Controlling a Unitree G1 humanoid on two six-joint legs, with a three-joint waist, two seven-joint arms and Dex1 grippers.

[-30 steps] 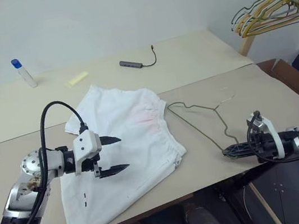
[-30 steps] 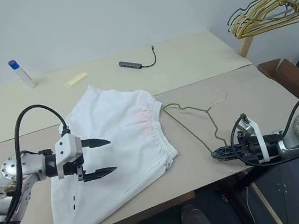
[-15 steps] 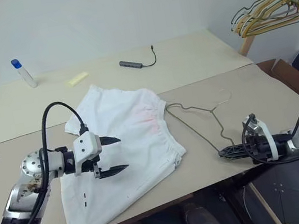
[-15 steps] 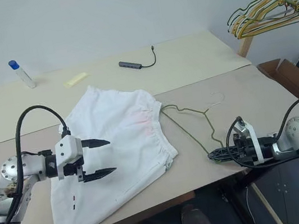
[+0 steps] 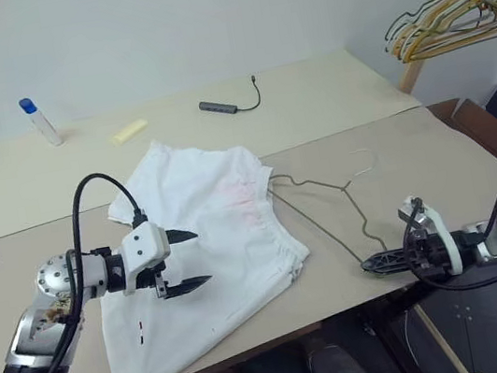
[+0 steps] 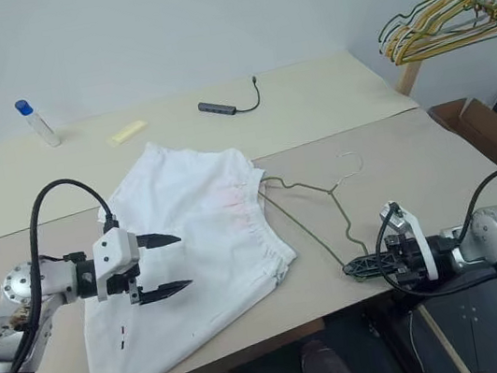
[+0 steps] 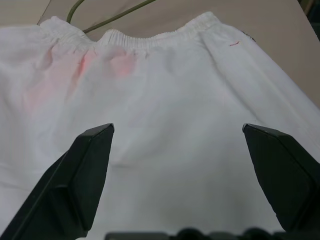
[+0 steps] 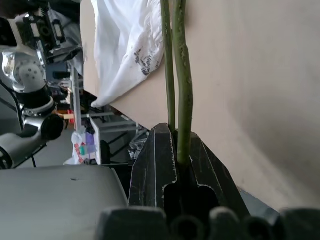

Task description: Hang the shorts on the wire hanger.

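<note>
Table point(image 5: 328, 89): beige, shorts point(image 5: 210, 240) under spread left gripper point(image 5: 183, 261)
Right gripper point(image 6: 356, 268): clamped on wire hanger point(image 6: 316, 223) corner
Risk: thin wire twisting — slipping out

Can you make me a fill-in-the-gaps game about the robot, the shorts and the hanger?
1. The right gripper is shut on the wire ____.
2. The left gripper hovers over the shorts with its fingers ____.
3. The faint stain near the waistband is ____.
4. The bottle at the table's far corner has a ____ cap.

Missing words: hanger; open; pink; blue
</note>
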